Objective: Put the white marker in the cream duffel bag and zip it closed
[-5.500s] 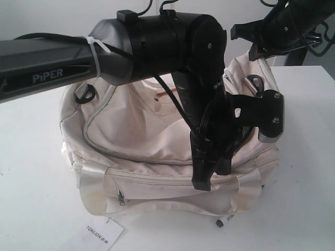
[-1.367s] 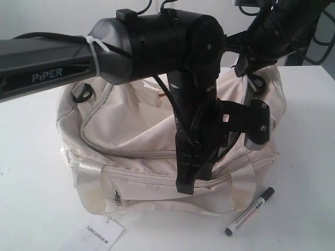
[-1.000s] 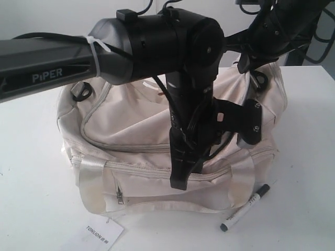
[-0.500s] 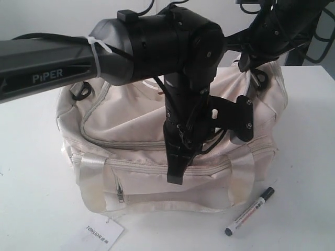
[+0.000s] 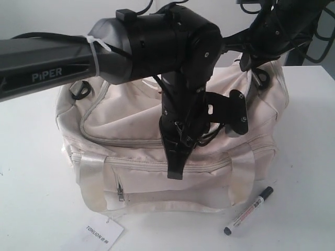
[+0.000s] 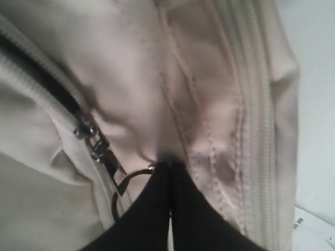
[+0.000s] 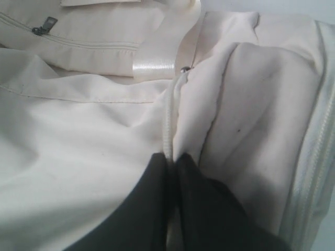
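**Marker out on the table, right claw nipped onto the bag**

- White marker: lies flat on the white table, outside the bag, near its front right corner and not touching it. Set on a diagonal. White barrel with small dark print, black cap at the far end, dark tip at the near end.
- Cream duffel bag: soft and slumped, with a curved zip line across the top panel. Shiny strap runs down the front, black D-ring at the left end. Paper tag lies on the table in front.
- Left gripper: pointing roughly level at the bag's front. Jaws pressed together, empty, with cream cloth at the tips. Metal zip pull with ring just beside them; a dark gap shows along the zip there.
- Right gripper: at the bag's right end. Jaws closed on a fold of cloth along the zip seam.
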You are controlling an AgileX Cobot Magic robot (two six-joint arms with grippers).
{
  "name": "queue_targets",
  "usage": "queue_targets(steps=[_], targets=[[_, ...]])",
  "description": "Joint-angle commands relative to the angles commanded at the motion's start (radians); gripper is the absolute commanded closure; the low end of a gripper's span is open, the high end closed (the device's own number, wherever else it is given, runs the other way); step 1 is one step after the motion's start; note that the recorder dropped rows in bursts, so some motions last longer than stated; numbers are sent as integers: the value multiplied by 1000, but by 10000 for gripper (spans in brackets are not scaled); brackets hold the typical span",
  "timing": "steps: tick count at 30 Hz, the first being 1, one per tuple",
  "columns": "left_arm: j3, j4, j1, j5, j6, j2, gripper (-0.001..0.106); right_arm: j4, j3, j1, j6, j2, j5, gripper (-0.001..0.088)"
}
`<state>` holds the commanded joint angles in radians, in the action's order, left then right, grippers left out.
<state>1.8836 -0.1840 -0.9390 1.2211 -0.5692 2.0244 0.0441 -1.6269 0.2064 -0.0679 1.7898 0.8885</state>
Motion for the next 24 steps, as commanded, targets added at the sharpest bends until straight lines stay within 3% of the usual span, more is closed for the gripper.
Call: queue_targets(steps=[18, 24], targets=[[0, 11, 12, 0, 44, 0, 1053, -19, 0, 0, 0, 0, 6, 868], [0, 41, 48, 0, 103, 0, 1053, -21, 0, 0, 0, 0, 10, 868]])
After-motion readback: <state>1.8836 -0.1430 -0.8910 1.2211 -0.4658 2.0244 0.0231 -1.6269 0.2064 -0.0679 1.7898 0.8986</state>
